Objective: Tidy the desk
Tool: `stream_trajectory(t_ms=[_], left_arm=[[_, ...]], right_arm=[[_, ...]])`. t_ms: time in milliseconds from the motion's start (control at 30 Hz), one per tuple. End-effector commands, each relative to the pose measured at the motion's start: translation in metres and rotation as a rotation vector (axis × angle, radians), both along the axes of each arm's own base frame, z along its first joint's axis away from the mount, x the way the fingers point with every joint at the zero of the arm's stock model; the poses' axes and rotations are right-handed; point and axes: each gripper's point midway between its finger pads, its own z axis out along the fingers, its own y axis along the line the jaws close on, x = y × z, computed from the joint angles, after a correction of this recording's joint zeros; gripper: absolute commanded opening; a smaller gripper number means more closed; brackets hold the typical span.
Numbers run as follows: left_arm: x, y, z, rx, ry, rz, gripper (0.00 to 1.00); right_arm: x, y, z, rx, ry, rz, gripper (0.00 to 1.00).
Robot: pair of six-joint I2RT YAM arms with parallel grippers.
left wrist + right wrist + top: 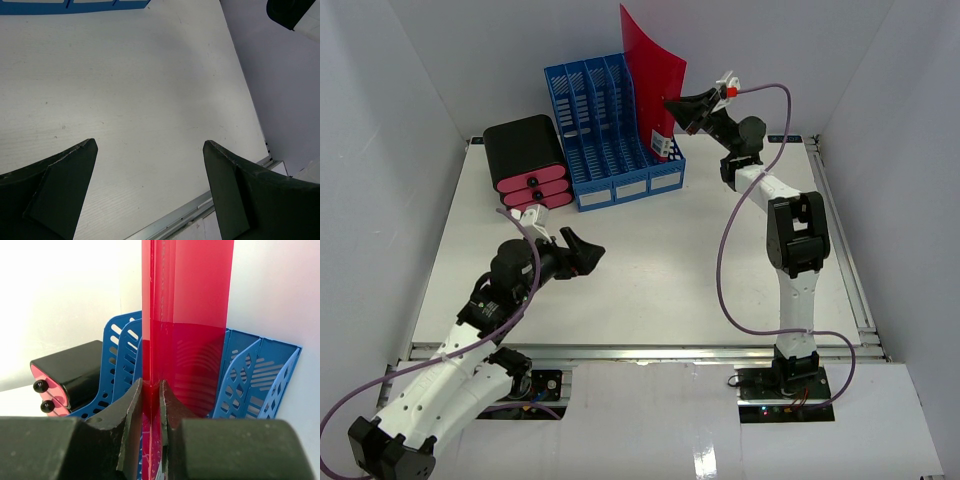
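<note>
Right jaws are nearly shut, and they pinch a red plastic sheet (187, 315) by its thin edge. The right wrist view shows this pinch up close, with a dark finger (127, 420) pressing on each side of the sheet. Only the top view shows the whole sheet. It stands at the right end of the blue rack (610, 130) and sticks up high above it. That view also shows a black box with pink drawers (527, 160) just beside the rack's left side. Left jaws are wide open and hold nothing. The left wrist view shows them hanging over the bare white tabletop (150, 90), with only a strip of the rack's blue base at the top edge. In the top view they are in front of the rack, well apart from it. The tabletop lies under the rack and the box. Its silver rail (640, 352) runs along the side far from the rack.
</note>
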Motion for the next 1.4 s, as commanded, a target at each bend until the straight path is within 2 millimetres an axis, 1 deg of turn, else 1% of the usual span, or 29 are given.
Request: stream_trajectory(t_ms=[0,233,467,567,700,767,833,967,1100,1267,1333,1367], left_arm=[[0.001,-0.001,0.018,-0.012,-0.038,-0.008,0.98],[0.001,-0.001,0.019,-0.010,-0.043,-0.010,0.98],[0.000,0.000,0.018,-0.011,-0.044,-0.009,0.98],[0.000,0.000,0.017,-0.013,-0.043,-0.010,0.98],[-0.001,0.000,0.016,-0.015,-0.041,-0.011,0.98],[-0.001,0.000,0.017,-0.014,-0.045,-0.010,0.98],[-0.002,0.001,0.017,-0.016,-0.046,-0.008,0.98],[-0.003,0.001,0.019,-0.018,-0.051,-0.010,0.98],[-0.004,0.002,0.018,-0.019,-0.051,-0.010,0.98],[-0.002,0.000,0.016,-0.017,-0.042,-0.012,0.98],[-0.002,-0.001,0.017,-0.018,-0.041,-0.018,0.98],[-0.002,-0.002,0.018,-0.018,-0.040,-0.020,0.98]], right_arm=[[-0.014,0.013,0.014,0.019,-0.087,0.046,0.08],[-0.015,0.017,-0.001,0.017,-0.049,0.057,0.08],[-0.013,0.016,-0.007,0.059,0.032,0.019,0.08],[-0.011,0.016,-0.007,0.073,0.058,-0.003,0.08],[-0.011,0.023,-0.004,0.072,0.065,-0.010,0.08],[-0.012,0.028,-0.002,0.066,0.058,-0.009,0.08],[-0.016,0.038,-0.001,0.055,0.051,-0.003,0.08],[-0.016,0.047,-0.004,0.041,0.057,-0.016,0.08],[-0.014,0.050,-0.007,0.026,0.055,-0.037,0.08],[-0.010,0.052,0.002,0.020,0.042,-0.072,0.08],[-0.012,0.054,0.001,0.003,0.033,-0.071,0.08],[-0.012,0.054,-0.003,-0.010,0.028,-0.075,0.08]])
